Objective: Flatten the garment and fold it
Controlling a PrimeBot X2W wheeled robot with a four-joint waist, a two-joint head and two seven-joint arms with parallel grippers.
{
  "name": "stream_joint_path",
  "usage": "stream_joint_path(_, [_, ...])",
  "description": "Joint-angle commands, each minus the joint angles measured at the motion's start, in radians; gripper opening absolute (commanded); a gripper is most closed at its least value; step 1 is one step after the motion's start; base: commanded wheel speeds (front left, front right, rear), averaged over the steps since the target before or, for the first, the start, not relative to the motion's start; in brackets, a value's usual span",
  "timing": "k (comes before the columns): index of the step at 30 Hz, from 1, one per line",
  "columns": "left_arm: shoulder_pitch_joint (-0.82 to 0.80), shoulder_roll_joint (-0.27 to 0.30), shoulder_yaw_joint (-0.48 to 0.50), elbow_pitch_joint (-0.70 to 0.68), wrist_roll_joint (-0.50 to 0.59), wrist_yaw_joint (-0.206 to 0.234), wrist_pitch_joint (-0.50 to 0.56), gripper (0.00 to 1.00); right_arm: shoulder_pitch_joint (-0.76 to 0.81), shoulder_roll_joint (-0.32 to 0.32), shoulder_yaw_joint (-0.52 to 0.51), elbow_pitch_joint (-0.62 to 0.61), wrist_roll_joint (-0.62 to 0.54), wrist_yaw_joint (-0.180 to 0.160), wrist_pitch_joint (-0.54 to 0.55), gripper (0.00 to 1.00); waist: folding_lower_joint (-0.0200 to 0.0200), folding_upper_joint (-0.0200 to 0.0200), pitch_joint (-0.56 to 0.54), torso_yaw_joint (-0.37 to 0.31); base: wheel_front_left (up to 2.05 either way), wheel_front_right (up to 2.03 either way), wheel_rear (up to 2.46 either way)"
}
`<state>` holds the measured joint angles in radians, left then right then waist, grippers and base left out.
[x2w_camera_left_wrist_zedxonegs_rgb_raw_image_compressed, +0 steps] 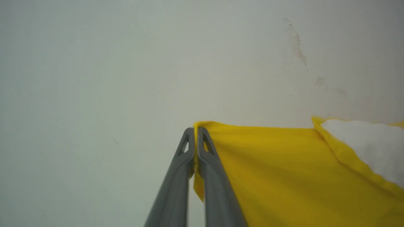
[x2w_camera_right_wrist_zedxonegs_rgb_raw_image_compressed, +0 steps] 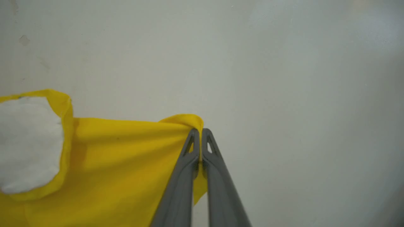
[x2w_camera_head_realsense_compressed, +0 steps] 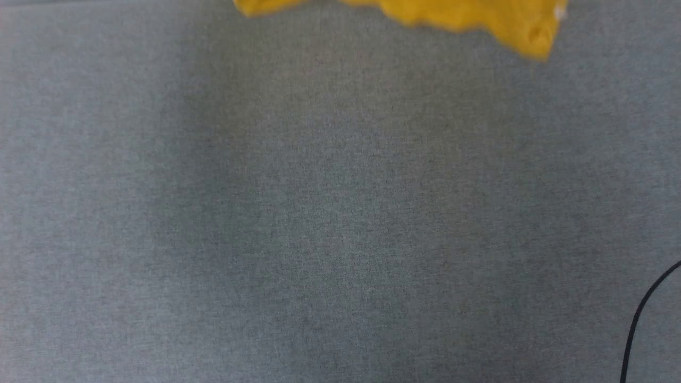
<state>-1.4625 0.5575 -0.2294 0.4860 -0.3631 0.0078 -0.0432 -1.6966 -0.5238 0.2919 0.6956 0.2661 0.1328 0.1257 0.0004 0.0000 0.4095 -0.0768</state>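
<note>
Wall (x2w_camera_left_wrist_zedxonegs_rgb_raw_image_compressed: 126, 63) pale, perhaps scuffed; left claw (x2w_camera_left_wrist_zedxonegs_rgb_raw_image_compressed: 196, 134) and right claw (x2w_camera_right_wrist_zedxonegs_rgb_raw_image_compressed: 200, 134) pinch the garment (x2w_camera_left_wrist_zedxonegs_rgb_raw_image_compressed: 284, 173) over grey surface (x2w_camera_head_realsense_compressed: 319, 213).

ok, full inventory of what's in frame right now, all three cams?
garment: 1, bright yellow, top edge of head view; one corner pinched in each wrist view
white patch: 1, inside a yellow-hemmed opening of the garment; can't tell what it is
surface: 1, grey woven cloth, across head view
cable: 1, black, lower right of head view
wall: 1, off-white, behind the garment in wrist views
scuff marks: a few, brownish, on the wall
left gripper: 1, grey fingers, shut on garment
right gripper: 1, grey fingers, shut on garment
</note>
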Motion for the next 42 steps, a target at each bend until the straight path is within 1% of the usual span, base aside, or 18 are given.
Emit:
stream_joint_path(1, [-0.038,-0.006,0.006,0.034,0.0,-0.009,-0.022,0.0,-0.031,0.014,0.002,0.034,-0.013,-0.002,-0.022,0.0,-0.0004,0.0,0.081,0.006,0.0,0.0,0.0])
stream_joint_path(4, [-0.085,-0.016,0.016,0.081,-0.009,-0.014,-0.062,0.0,-0.066,0.039,0.02,0.086,-0.007,-0.002,-0.059,0.0,-0.0004,0.0,0.103,0.011,0.0,0.0,0.0])
stream_joint_path(7, [-0.099,-0.023,0.011,0.126,-0.009,-0.022,-0.091,0.0,-0.071,0.054,0.05,0.12,0.018,-0.002,-0.09,0.0,-0.0004,0.0,0.119,0.02,0.0,0.0,0.0])
stream_joint_path(12, [-0.034,-0.052,-0.026,0.189,-0.008,-0.049,-0.128,0.0,0.0,0.07,0.096,0.163,0.082,-0.002,-0.135,0.0,-0.0004,0.0,0.114,0.031,0.0,0.0,0.0])
stream_joint_path(16, [0.099,-0.078,-0.058,0.219,-0.013,-0.06,-0.151,0.0,0.115,0.086,0.14,0.18,0.137,-0.002,-0.166,0.0,-0.0004,0.0,0.077,0.036,0.0,0.0,0.0])
stream_joint_path(20, [0.285,-0.097,-0.114,0.221,-0.005,-0.078,-0.159,0.0,0.268,0.092,0.202,0.166,0.186,-0.002,-0.191,0.0,-0.0004,0.0,0.011,0.04,0.0,0.0,0.0])
stream_joint_path(23, [0.441,-0.101,-0.155,0.196,-0.003,-0.086,-0.155,0.0,0.408,0.074,0.276,0.123,0.208,-0.002,-0.213,0.0,-0.0004,0.0,-0.06,0.04,0.0,0.0,0.0])
stream_joint_path(26, [0.595,-0.093,-0.187,0.152,-0.016,-0.096,-0.132,0.0,0.557,0.042,0.322,0.059,0.267,-0.002,-0.21,0.0,-0.0004,0.0,-0.134,0.043,0.0,0.0,0.0])
stream_joint_path(29, [0.754,-0.062,-0.215,0.079,-0.032,-0.101,-0.08,0.0,0.713,0.0,0.355,-0.023,0.326,-0.002,-0.188,0.0,-0.0004,0.0,-0.208,0.038,0.0,0.0,0.0])
stream_joint_path(33, [0.969,-0.004,-0.226,-0.048,-0.074,-0.092,0.004,0.0,0.929,-0.074,0.42,-0.161,0.382,-0.002,-0.133,0.0,-0.0004,0.0,-0.293,0.03,0.0,0.0,0.0])
stream_joint_path(36, [1.122,0.045,-0.225,-0.136,-0.119,-0.084,0.072,0.0,1.075,-0.136,0.431,-0.244,0.424,-0.002,-0.093,0.0,-0.0004,0.0,-0.348,0.024,0.0,0.0,0.0])
stream_joint_path(39, [1.252,0.107,-0.219,-0.213,-0.143,-0.061,0.125,0.0,1.201,-0.186,0.418,-0.285,0.439,-0.002,-0.058,0.0,-0.0004,0.0,-0.383,0.015,0.0,0.0,0.0])
stream_joint_path(42, [1.354,0.15,-0.205,-0.268,-0.17,-0.035,0.157,0.0,1.308,-0.217,0.394,-0.293,0.43,-0.002,-0.034,0.0,-0.0004,0.0,-0.41,0.009,0.0,0.0,0.0])
